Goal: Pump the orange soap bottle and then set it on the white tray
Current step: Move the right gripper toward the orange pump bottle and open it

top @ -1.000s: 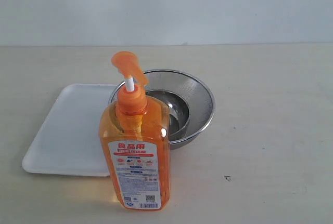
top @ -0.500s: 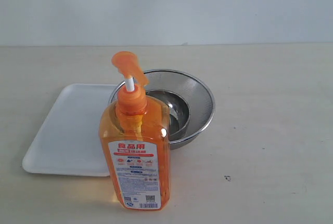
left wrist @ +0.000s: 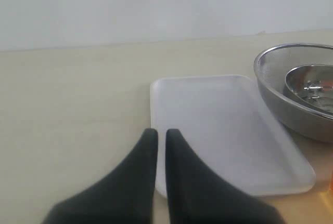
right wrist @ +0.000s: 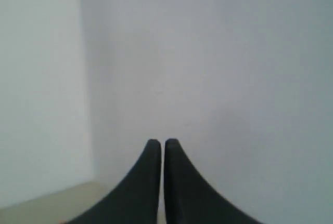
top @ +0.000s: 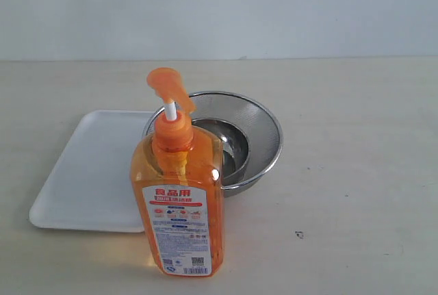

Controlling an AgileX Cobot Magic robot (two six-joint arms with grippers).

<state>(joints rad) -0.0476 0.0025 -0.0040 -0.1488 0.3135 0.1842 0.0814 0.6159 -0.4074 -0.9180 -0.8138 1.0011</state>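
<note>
1. Our left gripper [left wrist: 161, 130] has its jaws pressed together, with the tray [left wrist: 229, 125] beyond their tips.
2. Our right gripper [right wrist: 158, 142] has its jaws pressed together too.
3. The bottle [top: 179, 199] stands upright beside the tray, apart from both.

Orange soap bottle [top: 179, 199] upright, pump raised, just beside empty white tray [top: 89, 172]

Left pincer [left wrist: 161, 132]: two dark fingers drawn together with only a thin slit between them. The tips hang in the air, in line with the long edge of the white tray [left wrist: 218, 125] but short of it. The tray lies flat on the beige worktop [left wrist: 73, 109] and is bare. A steel bowl [left wrist: 291, 104] stands just beside the tray's opposite long edge, only partly in view. A pale wall [left wrist: 156, 5] rises beyond the tray's far end.
</note>
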